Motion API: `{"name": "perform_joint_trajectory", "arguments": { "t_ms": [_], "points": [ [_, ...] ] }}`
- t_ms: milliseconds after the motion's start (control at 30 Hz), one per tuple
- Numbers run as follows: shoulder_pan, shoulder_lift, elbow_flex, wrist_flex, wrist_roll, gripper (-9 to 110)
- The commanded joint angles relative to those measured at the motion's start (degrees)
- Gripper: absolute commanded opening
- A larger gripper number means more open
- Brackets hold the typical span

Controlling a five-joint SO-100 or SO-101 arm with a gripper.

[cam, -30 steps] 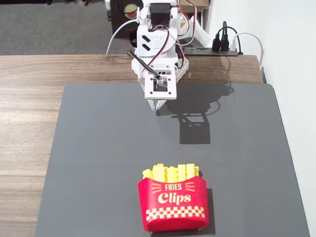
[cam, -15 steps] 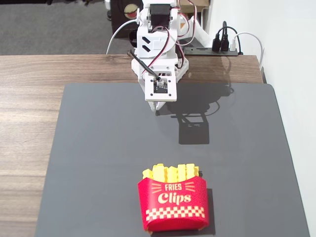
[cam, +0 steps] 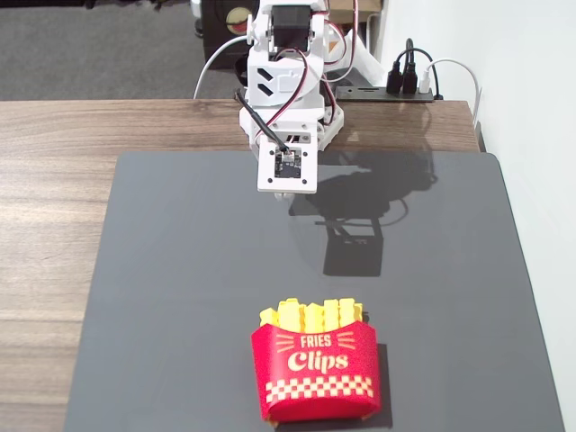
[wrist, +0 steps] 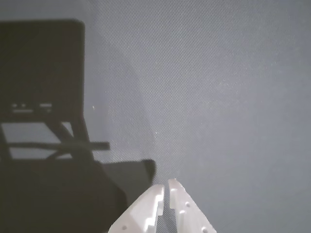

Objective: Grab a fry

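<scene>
Gripper (wrist: 165, 187): in the wrist view its two white fingers (wrist: 187, 208) rise from the bottom edge with tips nearly together — only a thin slit between them. Nothing is held, and nothing touches the tips; below them lies bare mat.

Gripper in the fixed view: the fingertips only just peek out past the square white camera plate (cam: 288, 166) at the arm's front, so the jaws' state cannot be read from there.

Arm (cam: 286, 81): white, with red and black wires, standing at the far edge of the mat, leaning over it.

Mat (cam: 180, 270): dark grey, covering most of the wooden table (cam: 54, 180). The arm's shadow (cam: 355, 225) falls on it to the right of the gripper in the fixed view; in the wrist view the shadow fills the left side.

Fries (cam: 310, 315): a bunch of yellow crinkle-cut sticks lying flat in the red carton (cam: 317, 371) marked "Fries Clips", their tops showing past the rim.

Carton's place: near the front edge of the mat in the fixed view, well apart from the gripper — open mat between them, nothing in the way.

Behind the table: a black power strip (cam: 405, 85) with plugs, by the white wall.
</scene>
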Motion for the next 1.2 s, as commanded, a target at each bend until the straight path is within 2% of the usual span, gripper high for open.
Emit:
{"name": "perform_joint_trajectory", "arguments": {
  "t_ms": [0,267,500,633,1167],
  "points": [
    [-0.4,-4.8,-7.9,1.5,0.4,1],
    [3.4,-18.1,-25.3,4.7,-2.5,1],
    [5.9,-28.7,-33.2,1.8,-4.7,15],
    [5.9,-35.2,-37.6,-0.5,-5.4,19],
    [2.8,-63.2,-62.3,-3.6,-5.0,19]
  ]
}}
